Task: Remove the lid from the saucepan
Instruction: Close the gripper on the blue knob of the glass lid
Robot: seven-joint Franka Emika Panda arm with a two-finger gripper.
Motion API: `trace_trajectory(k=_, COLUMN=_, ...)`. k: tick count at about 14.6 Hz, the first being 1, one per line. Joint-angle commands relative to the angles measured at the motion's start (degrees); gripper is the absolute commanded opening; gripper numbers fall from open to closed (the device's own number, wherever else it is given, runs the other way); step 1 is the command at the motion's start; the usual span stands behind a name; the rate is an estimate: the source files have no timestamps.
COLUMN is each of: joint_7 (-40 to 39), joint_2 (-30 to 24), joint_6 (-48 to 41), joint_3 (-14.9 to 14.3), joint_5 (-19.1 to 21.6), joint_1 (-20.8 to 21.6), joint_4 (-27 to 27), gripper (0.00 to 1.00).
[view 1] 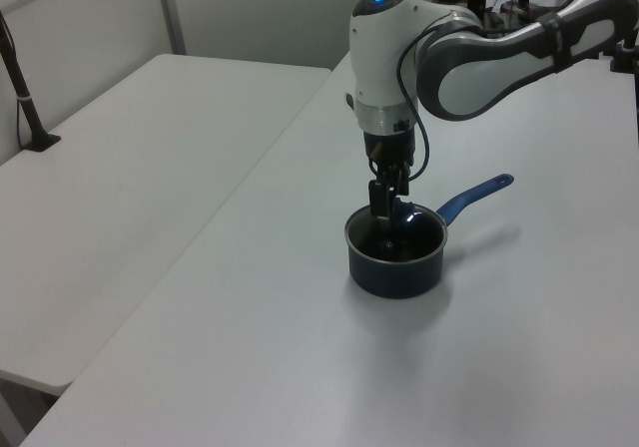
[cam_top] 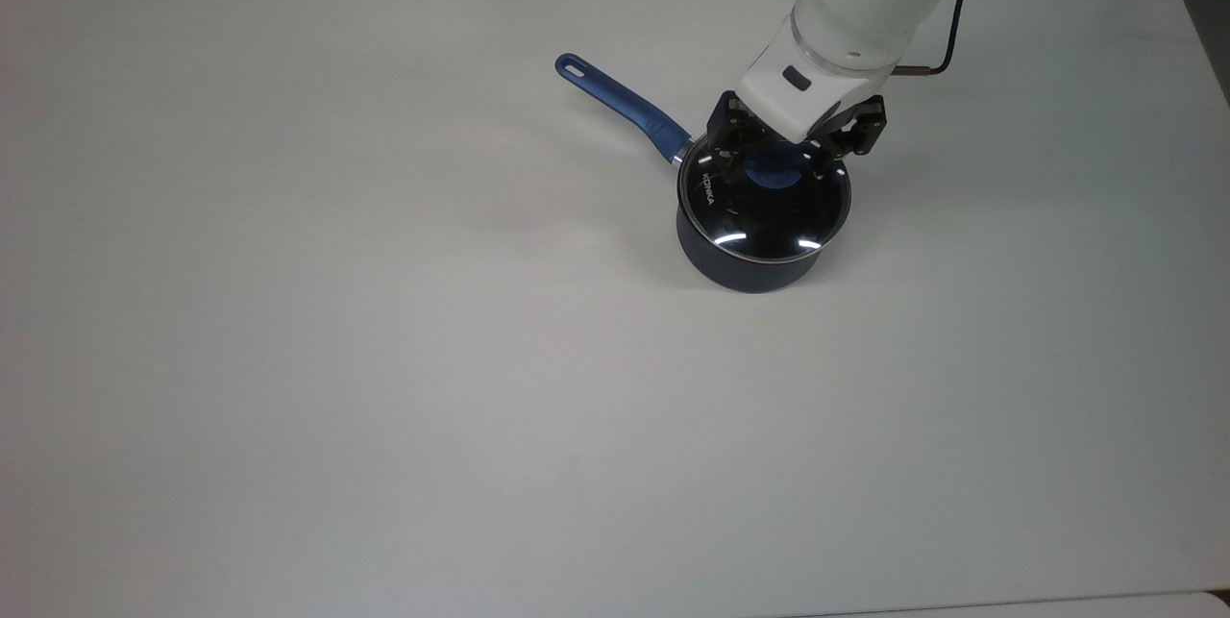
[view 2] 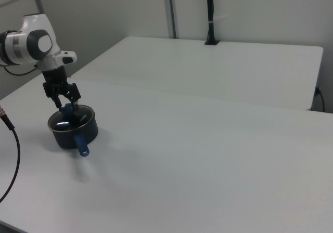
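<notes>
The dark navy saucepan (cam_top: 742, 272) stands on the white table (cam_top: 384, 330) right of centre in the top view, its long blue handle (cam_top: 621, 104) pointing up-left. The glass lid (cam_top: 764, 210) lies flat on the pan's rim. My gripper (cam_top: 776, 160) hangs straight down over the lid's blue knob (cam_top: 774, 177), open, with one finger on each side of the knob. In the right view the gripper (view 2: 66, 105) straddles the knob (view 2: 66, 110) above the saucepan (view 2: 70, 136). The left view shows the gripper (view 1: 385, 206) low over the saucepan (view 1: 394, 272).
A second white table (view 1: 130, 168) adjoins this one on the left view's left, with a black post (view 1: 20, 83) at its far edge. A dark cable (cam_top: 948, 8) trails from the arm toward the top view's upper right. Bare tabletop surrounds the pan.
</notes>
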Motion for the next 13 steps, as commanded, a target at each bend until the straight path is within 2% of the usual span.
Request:
trace_trajectory(k=1, joint_7=0.6, joint_2=-0.4, joint_6=0.2, joint_3=-0.7, joint_5=-0.6, joint_1=0.5, joint_4=-0.2, gripper=0.95)
trace_trajectory(k=2, joint_7=0.6, joint_2=-0.3, joint_6=0.3, joint_3=-0.7, joint_5=-0.7, joint_1=0.5, joint_4=-0.3, gripper=0.87)
trace_trajectory(k=4, joint_7=0.6, joint_2=-0.2, joint_6=0.4, joint_3=-0.7, joint_5=-0.6, joint_1=0.6, joint_4=-0.4, gripper=0.81)
trace_trajectory(k=6, joint_7=0.9, joint_2=-0.2, joint_6=0.4, joint_3=-0.6, joint_5=-0.6, joint_1=0.7, joint_4=-0.5, gripper=0.67)
trace_trajectory(k=9, joint_7=1.0, joint_2=-0.2, joint_6=0.2, joint_3=-0.7, joint_5=-0.5, joint_1=0.7, joint_4=-0.4, gripper=0.53)
trace_trajectory(k=11, joint_7=0.8, joint_2=-0.4, joint_6=0.1, joint_3=-0.7, joint_5=-0.5, joint_1=0.5, joint_4=-0.3, gripper=0.46)
trace_trajectory(k=13, joint_7=0.7, joint_2=-1.2, joint_6=0.0, joint_3=-1.0, joint_5=-0.4, joint_1=0.4, joint_4=-0.3, gripper=0.45)
